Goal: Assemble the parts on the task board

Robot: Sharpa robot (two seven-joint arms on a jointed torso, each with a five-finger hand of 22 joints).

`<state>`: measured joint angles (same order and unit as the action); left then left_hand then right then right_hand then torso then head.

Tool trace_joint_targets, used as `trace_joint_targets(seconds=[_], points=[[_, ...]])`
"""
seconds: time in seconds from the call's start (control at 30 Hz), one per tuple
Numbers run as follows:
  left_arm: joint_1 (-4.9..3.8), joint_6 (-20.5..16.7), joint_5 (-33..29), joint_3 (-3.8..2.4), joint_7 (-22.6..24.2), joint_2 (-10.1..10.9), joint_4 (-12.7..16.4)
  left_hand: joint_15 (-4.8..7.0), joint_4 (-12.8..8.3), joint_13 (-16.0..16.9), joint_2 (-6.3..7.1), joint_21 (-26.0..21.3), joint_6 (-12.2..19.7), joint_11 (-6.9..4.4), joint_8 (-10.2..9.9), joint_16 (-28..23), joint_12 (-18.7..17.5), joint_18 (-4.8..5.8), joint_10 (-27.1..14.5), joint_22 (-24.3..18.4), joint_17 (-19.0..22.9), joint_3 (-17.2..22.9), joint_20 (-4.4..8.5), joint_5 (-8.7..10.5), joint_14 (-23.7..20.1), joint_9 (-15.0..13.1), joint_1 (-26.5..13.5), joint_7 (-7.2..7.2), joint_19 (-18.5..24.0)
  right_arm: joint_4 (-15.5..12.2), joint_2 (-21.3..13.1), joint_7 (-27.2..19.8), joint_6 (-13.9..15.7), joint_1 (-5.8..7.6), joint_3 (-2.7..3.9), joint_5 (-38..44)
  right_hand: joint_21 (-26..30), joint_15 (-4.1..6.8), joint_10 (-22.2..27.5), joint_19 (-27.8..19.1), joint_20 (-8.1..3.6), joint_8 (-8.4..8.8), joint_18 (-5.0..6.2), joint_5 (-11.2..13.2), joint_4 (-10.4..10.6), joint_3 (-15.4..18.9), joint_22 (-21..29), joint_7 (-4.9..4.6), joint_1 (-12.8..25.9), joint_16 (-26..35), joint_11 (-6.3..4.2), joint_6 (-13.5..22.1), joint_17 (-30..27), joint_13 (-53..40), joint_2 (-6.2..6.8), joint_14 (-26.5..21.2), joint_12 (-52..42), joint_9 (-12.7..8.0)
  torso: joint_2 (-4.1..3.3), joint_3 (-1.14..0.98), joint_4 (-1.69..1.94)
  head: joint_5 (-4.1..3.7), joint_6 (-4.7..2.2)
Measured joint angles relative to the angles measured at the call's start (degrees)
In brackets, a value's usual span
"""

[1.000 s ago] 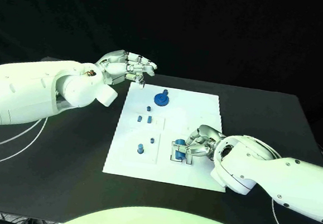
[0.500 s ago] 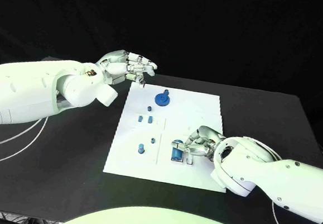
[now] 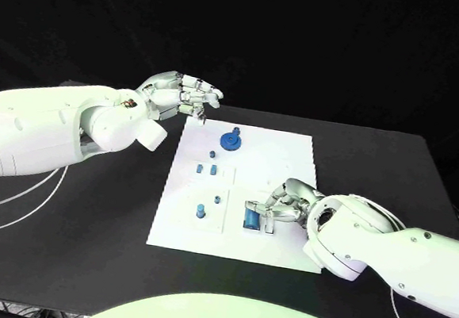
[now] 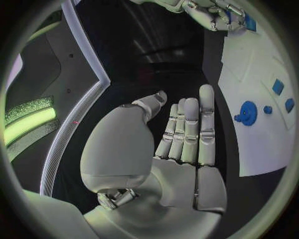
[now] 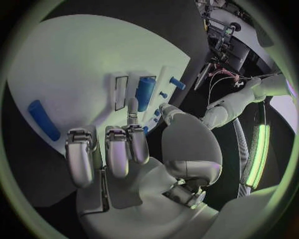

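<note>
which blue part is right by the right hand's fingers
The blue cylinder lying in the board's near-right slot, beside the right hand; the gear and small pegs sit farther off.

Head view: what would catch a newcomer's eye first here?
The white task board stands out against the black table, dotted with small blue parts, the largest a blue gear near its far end. The right hand sits low over a blue cylinder at the board's near right, while the left hand hovers, fingers curled, off the far left corner.
</note>
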<state>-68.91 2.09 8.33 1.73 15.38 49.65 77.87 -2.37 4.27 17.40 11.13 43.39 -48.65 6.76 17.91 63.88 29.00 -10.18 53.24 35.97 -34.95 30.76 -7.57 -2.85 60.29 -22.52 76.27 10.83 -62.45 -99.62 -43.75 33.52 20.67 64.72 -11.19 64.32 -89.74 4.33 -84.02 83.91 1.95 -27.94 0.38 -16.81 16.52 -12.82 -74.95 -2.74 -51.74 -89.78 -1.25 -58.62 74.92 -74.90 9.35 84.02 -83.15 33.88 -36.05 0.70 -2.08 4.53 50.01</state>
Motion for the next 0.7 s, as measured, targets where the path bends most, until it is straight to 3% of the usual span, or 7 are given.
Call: trace_joint_targets(seconds=[0.47, 0.63, 0.7], points=[[0.0, 0.03, 0.0, 0.01, -0.03, 0.14, 0.01, 0.0, 0.0, 0.0, 0.0, 0.0, 0.0, 0.0, 0.0, 0.0, 0.0, 0.0, 0.0, 0.0, -0.01, 0.0, 0.0, 0.0, 0.0, 0.01, 0.0, 0.0, 0.0, -2.07, -3.0, -0.59, 0.22, -0.08, 0.0, 2.46, 0.0, 0.0, 0.0, 0.21, -0.21, -0.23, 0.0, -0.01, -0.16, 0.16, 0.01, 0.05, -1.86, 0.0, 0.01, 0.11, -0.01, 0.0, -0.13, 0.0, 0.0, 0.22, 0.0, -0.02, -0.01, 0.07, 0.0], [0.0, 0.04, 0.0, 0.01, -0.03, 0.15, 0.01, 0.0, 0.0, 0.0, 0.0, 0.0, 0.0, 0.0, 0.0, 0.0, 0.0, 0.0, 0.0, 0.01, -0.01, 0.0, 0.0, 0.0, 0.0, 0.01, 0.0, 0.0, 0.0, -2.95, -6.13, -2.58, 1.75, 0.29, -0.02, 2.73, 0.0, -0.01, -0.01, 0.21, -0.2, -0.22, 0.0, -0.01, -0.32, 0.32, 0.01, -0.01, -5.43, 0.0, 0.01, 0.61, -0.01, 0.0, -0.21, 0.0, 0.3, 0.4, 0.01, -0.01, 0.0, -0.03, 0.0], [0.0, 0.04, 0.0, 0.01, -0.03, 0.17, 0.02, 0.0, 0.0, 0.0, 0.0, 0.0, 0.0, 0.0, 0.0, 0.0, 0.0, 0.0, 0.0, 0.0, -0.01, 0.0, 0.0, 0.0, 0.0, 0.01, 0.0, 0.0, 0.0, -3.4, -7.56, -3.99, 2.55, 0.66, -0.01, 2.43, 0.93, -0.01, 0.04, 0.21, -0.2, 0.76, 0.0, -0.01, -1.33, -0.31, 0.01, -0.7, -8.88, 0.0, 0.23, 2.75, -0.01, -0.02, -0.27, 0.0, 0.67, 0.0, 0.02, 0.03, -0.01, -0.12, 0.0]])
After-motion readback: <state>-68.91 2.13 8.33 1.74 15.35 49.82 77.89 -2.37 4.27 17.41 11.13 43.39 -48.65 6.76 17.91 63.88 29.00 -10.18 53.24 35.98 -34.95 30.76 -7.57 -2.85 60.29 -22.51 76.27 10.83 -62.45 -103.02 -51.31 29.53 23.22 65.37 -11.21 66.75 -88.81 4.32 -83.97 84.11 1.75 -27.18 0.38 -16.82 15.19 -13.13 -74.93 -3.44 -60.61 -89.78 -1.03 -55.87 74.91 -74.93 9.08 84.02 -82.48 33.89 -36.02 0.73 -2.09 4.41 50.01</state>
